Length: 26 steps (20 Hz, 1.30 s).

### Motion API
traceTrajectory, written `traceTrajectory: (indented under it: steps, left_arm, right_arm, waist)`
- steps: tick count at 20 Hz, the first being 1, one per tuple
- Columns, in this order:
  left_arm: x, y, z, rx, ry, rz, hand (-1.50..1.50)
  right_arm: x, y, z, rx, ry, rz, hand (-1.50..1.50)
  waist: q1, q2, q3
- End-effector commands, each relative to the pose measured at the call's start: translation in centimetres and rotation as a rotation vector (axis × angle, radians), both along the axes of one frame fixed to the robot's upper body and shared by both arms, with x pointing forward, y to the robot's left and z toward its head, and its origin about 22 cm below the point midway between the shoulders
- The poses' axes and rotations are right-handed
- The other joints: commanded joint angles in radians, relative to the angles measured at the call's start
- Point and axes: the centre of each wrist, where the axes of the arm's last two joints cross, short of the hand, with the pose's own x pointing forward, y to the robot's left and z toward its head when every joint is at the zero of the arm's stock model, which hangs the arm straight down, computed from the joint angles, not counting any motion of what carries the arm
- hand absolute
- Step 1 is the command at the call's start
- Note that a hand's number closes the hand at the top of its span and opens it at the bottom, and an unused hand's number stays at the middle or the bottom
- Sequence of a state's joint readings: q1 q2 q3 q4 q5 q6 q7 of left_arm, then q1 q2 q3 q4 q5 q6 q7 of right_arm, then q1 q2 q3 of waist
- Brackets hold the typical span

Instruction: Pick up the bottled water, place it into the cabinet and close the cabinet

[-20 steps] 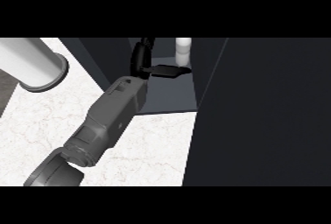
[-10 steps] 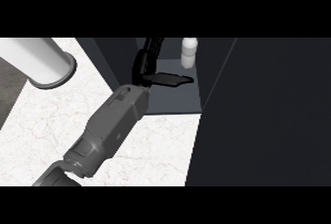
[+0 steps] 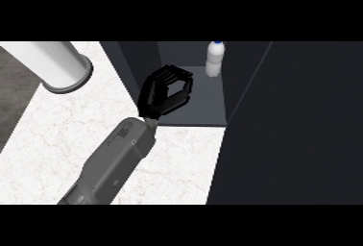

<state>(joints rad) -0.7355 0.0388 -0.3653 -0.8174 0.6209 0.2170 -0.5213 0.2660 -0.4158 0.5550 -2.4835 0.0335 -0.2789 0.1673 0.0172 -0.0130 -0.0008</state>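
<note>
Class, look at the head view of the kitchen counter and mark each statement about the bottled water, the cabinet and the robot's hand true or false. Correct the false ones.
1. The bottled water stands upright inside the cabinet. True.
2. The left hand is curled round the bottled water. False: the hand holds nothing, and the bottle stands apart from it, further back in the cabinet.
3. The cabinet is closed. False: it is open and its inside shows.
4. A white cylinder stands on the counter at the view's upper left. True.
</note>
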Motion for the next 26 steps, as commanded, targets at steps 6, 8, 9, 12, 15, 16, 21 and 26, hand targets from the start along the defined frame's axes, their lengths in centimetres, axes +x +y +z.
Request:
traceTrajectory:
  steps: [6,8,9,12,15,16,21,26]
  left_arm:
    - [-7.0,5.2,-2.4,0.005,0.021,0.004,1.5]
    - [-9.1,4.9,-1.3,-0.003,0.024,0.027,1.5]
    - [-10.1,6.3,-2.0,0.0,0.007,0.014,1.5]
    - [-11.6,8.0,-1.4,0.005,-0.021,0.065,1.5]
    - [-15.2,10.3,-1.4,0.014,0.0,0.049,1.5]
    - [-14.2,9.9,-0.4,0.015,-0.016,0.08,1.5]
    - [-16.1,13.1,-0.4,0.004,-0.009,0.106,1.5]
    - [-16.7,17.5,1.3,-0.001,-0.025,0.118,1.5]
  right_arm:
    - [-1.0,1.1,1.4,-0.205,0.022,0.164,1.5]
    - [-1.5,0.3,1.9,-0.176,0.112,0.213,1.5]
    - [-1.5,1.3,1.7,-0.165,0.091,0.231,1.5]
    - [-2.5,3.1,2.1,-0.071,0.128,0.285,1.5]
    - [-1.0,4.3,2.1,-0.095,0.099,0.298,1.5]
    - [-1.0,5.0,2.4,-0.103,0.11,0.335,1.5]
    - [-2.1,8.5,2.6,-0.06,0.142,0.41,1.5]
    - [-0.4,13.0,2.4,-0.111,0.122,0.48,1.5]
  waist:
    - [0.014,0.001,-0.001]
    - [0.011,0.001,0.001]
    - [0.005,0.004,0.0]
    - [-0.001,0.004,-0.001]
    - [0.007,0.006,-0.001]
    - [-0.004,0.009,0.0]
    - [-0.003,0.004,-0.002]
    - [0.006,0.008,-0.001]
